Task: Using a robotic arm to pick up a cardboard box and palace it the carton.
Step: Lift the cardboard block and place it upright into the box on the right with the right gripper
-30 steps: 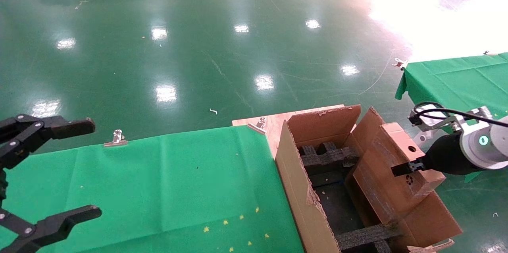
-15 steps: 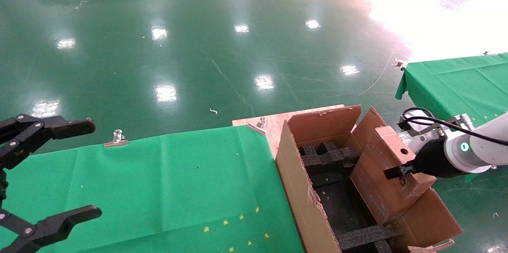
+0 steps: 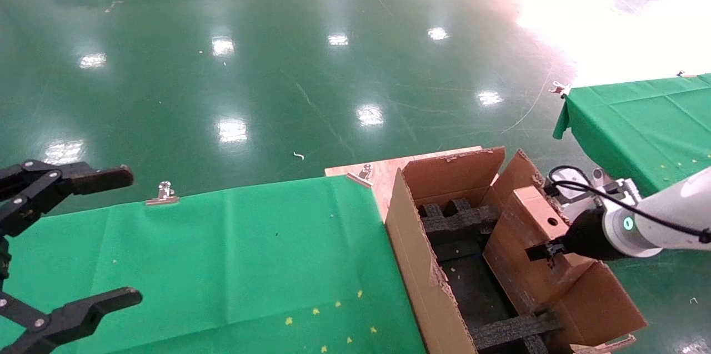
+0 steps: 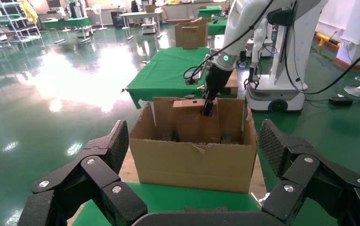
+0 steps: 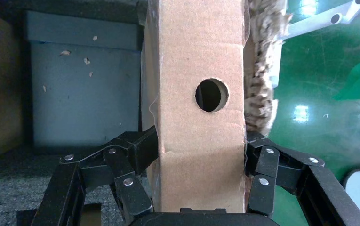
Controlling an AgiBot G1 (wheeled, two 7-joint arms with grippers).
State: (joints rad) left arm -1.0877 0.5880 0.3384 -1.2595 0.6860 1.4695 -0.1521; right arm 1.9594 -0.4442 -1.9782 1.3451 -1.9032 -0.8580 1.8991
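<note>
A: Where's the cardboard box?

B: At 4 o'clock in the head view, tilted on edge, lower part already inside the carton, against its right wall. Right gripper has its jaws clamped on the two broad faces, near the holed end.

A: Handling?

B: Looks light and stiff, but the taped skin may be slick, and hard squeezing could dent it. Hold across the thin width.

A: Left gripper?

B: Parked at 8 o'clock over the green bench, jaws spread, holding nothing.
</note>
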